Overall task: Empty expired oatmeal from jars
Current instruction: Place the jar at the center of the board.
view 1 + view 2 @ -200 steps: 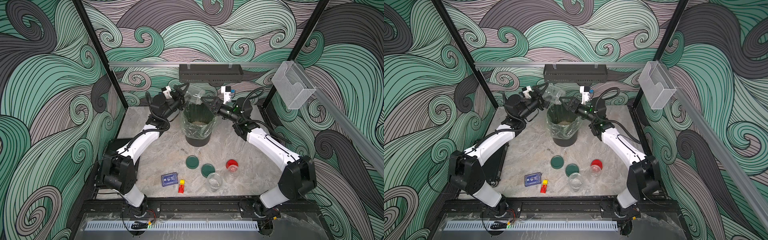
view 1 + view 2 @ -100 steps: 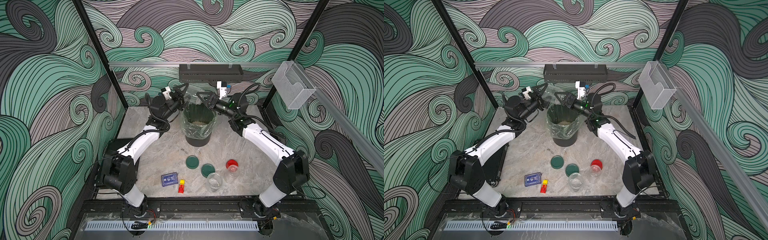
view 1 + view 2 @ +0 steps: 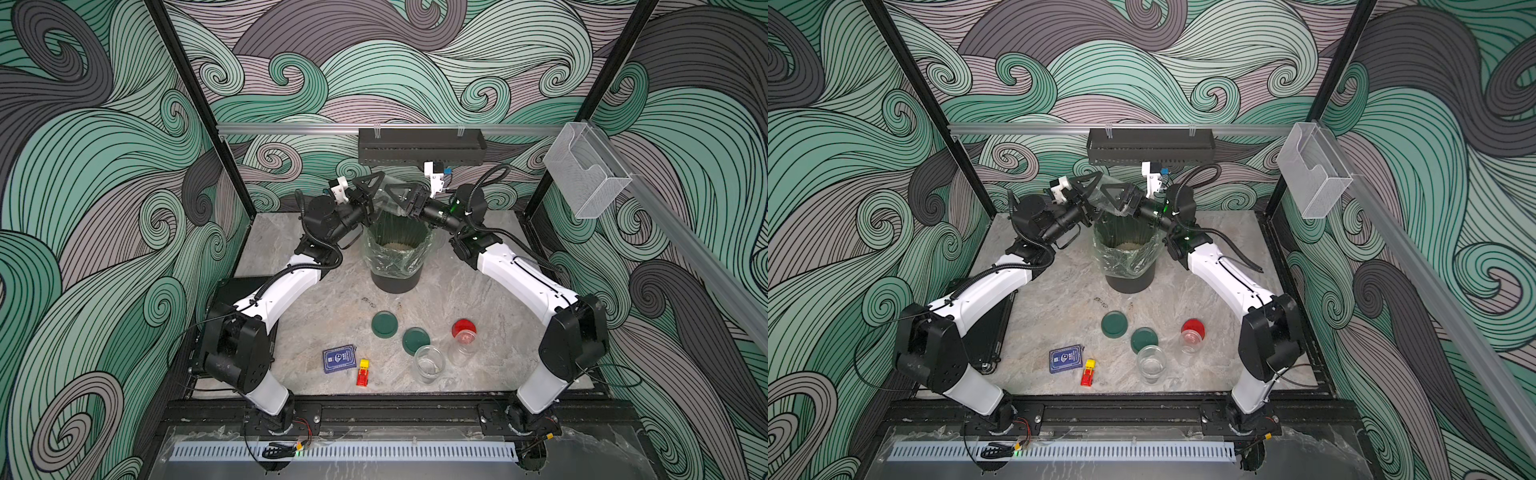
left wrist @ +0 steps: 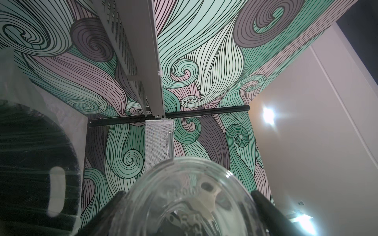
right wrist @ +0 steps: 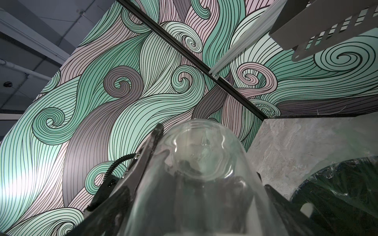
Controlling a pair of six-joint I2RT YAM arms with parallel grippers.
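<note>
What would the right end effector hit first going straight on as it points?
The clear jar, sitting between the fingers of the right end effector; just beyond is the left end effector gripping that jar. Whether it touches yet is unclear.

A robotics lab test cell — green-and-grey swirl-printed wall panels (image 3: pixel 104 166), black metal frame posts (image 3: pixel 199 108), grey marbled tabletop (image 3: pixel 332 316).

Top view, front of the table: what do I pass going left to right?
Blue card box → toy car → farther green lid → open jar → red-lidded jar.
</note>
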